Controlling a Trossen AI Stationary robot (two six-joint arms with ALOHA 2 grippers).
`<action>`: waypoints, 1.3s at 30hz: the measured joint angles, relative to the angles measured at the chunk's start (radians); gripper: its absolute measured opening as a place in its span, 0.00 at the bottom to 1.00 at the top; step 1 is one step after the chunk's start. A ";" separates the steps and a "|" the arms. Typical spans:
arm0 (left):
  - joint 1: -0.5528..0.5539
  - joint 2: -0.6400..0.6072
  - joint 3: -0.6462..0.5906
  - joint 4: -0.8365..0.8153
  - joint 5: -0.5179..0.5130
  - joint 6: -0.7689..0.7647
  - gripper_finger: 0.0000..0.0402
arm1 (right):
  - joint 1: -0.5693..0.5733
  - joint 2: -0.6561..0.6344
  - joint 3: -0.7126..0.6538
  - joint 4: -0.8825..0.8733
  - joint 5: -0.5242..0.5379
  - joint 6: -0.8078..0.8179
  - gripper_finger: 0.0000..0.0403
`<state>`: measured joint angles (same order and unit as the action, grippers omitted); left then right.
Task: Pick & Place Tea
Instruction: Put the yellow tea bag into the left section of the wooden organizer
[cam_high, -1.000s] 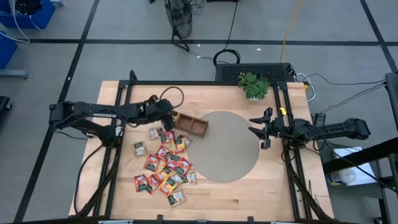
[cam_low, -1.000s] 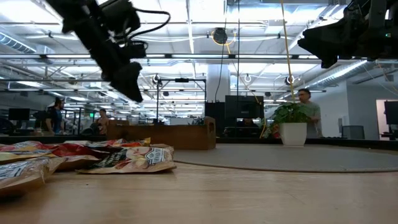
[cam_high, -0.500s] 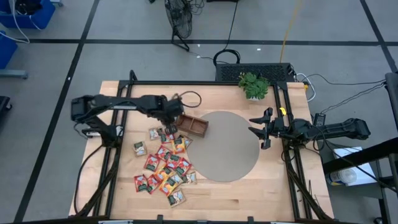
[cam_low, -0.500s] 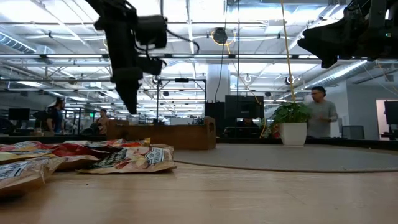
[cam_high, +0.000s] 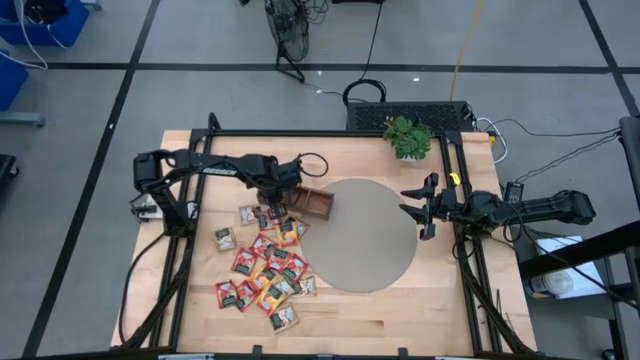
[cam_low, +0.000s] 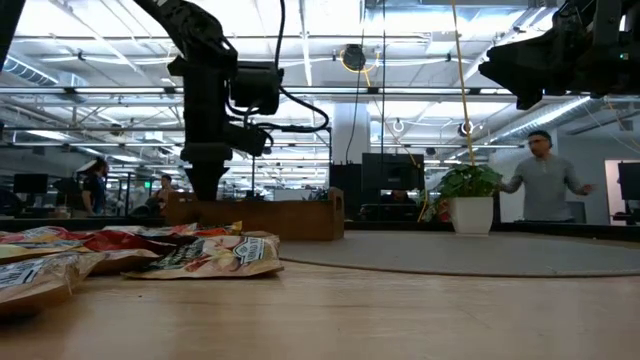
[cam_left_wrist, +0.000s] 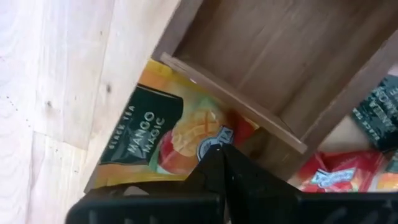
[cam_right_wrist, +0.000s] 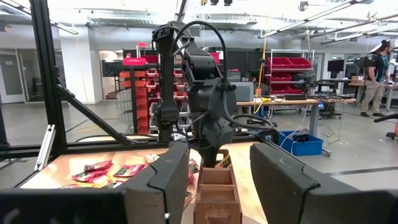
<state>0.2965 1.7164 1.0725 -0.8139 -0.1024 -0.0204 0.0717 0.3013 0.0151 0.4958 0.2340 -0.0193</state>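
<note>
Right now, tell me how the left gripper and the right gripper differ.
The left gripper is shut and points down at the table, its tips at a yellow mango tea sachet in the end compartment of the wooden tray; whether it pinches the sachet cannot be told. The right gripper is open and hangs level above the edge of the round grey mat, holding nothing. Both are dark two-finger grippers.

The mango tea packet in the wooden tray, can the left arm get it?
Probably yes. The left tool, fingers shut, sits right over the mango tea packet, which lies in the wooden tray's end compartment, with nothing else between.
</note>
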 joint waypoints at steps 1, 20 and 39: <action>0.002 0.000 0.000 0.000 0.000 0.000 0.00 | 0.000 0.000 0.000 0.000 0.000 0.000 0.39; 0.035 0.088 0.000 0.023 0.026 -0.021 0.00 | 0.000 0.001 0.000 0.000 -0.001 0.000 0.39; -0.050 0.064 -0.005 0.055 -0.183 -0.073 0.01 | 0.000 0.001 0.000 -0.001 0.000 0.000 0.39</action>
<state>0.2462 1.7805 1.0673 -0.7586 -0.2851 -0.0933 0.0718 0.3023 0.0148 0.4951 0.2340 -0.0193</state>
